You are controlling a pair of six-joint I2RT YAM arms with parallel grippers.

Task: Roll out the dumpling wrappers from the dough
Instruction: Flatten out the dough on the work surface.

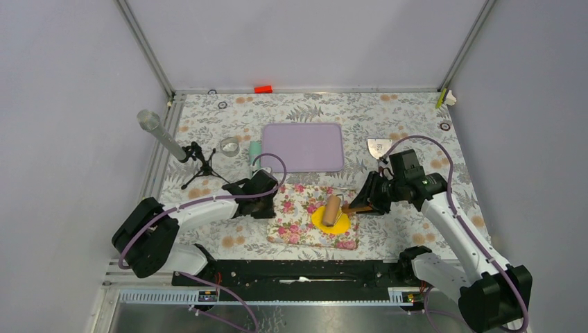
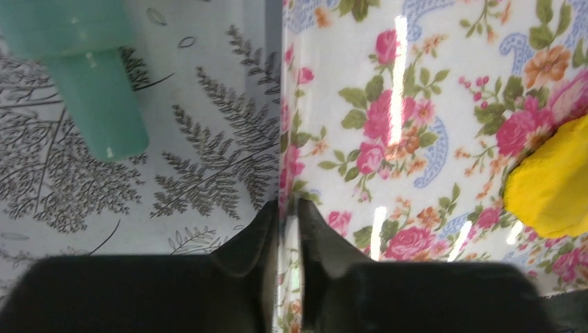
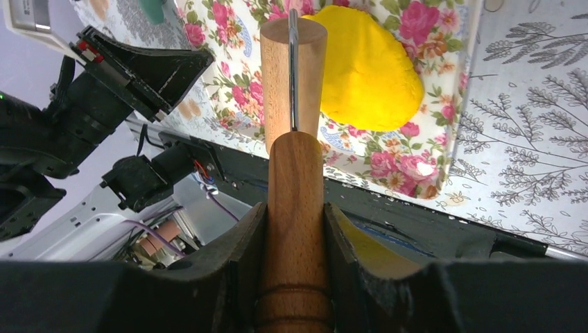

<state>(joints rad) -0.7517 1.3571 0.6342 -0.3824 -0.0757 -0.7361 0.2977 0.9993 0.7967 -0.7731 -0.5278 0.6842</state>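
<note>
left gripper (image 2: 284, 208): low, jaws pinching mat (image 2: 416, 104) edge | right gripper (image 3: 295, 208): jaws clamped on rolling pin (image 3: 295, 166) handle

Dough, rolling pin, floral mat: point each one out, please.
dough (image 3: 367, 69), right wrist view, middle of the yellow lump.
rolling pin (image 3: 295, 198), right wrist view, wooden handle.
floral mat (image 2: 416, 104), left wrist view, bare flowered surface.

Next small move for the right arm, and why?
Probably a short rolling stroke: push the roller forward across the dough. The right gripper is shut on the roller's handle, the drum appears to rest on the dough, and the dough is a thick, uneven lump rather than a thin sheet. The left gripper pinches the mat edge, so the mat should hold.
</note>
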